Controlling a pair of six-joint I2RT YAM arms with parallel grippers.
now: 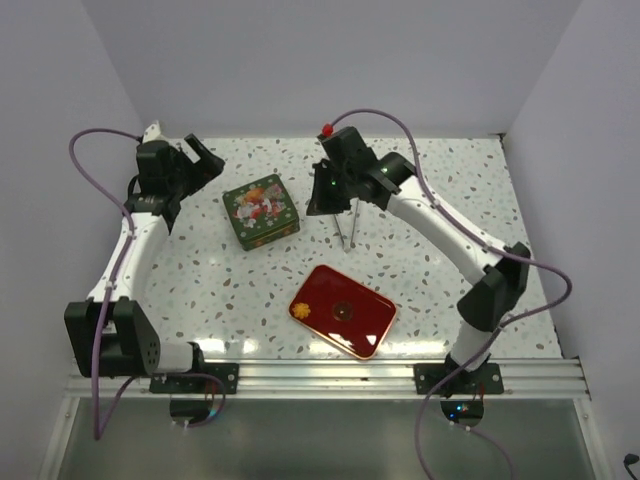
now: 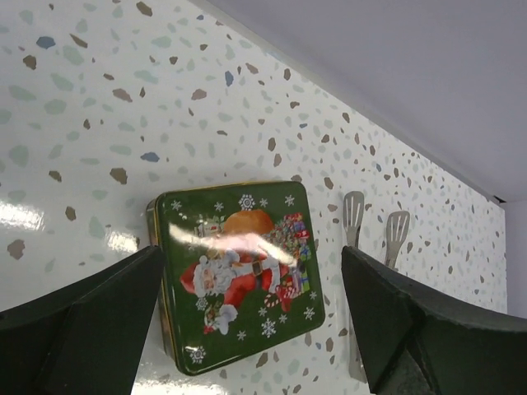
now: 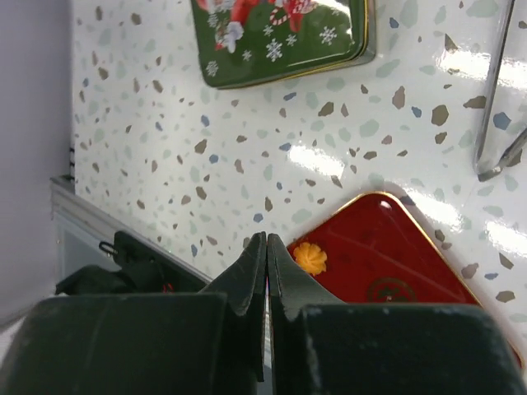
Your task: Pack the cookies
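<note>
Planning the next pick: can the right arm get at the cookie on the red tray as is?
Probably yes. The cookie lies uncovered in a corner of the red tray, nothing over or against it. The right gripper is shut, so it must open first.

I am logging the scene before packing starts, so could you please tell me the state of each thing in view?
Green tin: closed, flat on the table.
Red tray: holds one cookie.
Cookie: lying near the tray's corner.
Tongs: lying on the table, unheld.
Left gripper: open, empty.
Right gripper: shut, empty.
</note>
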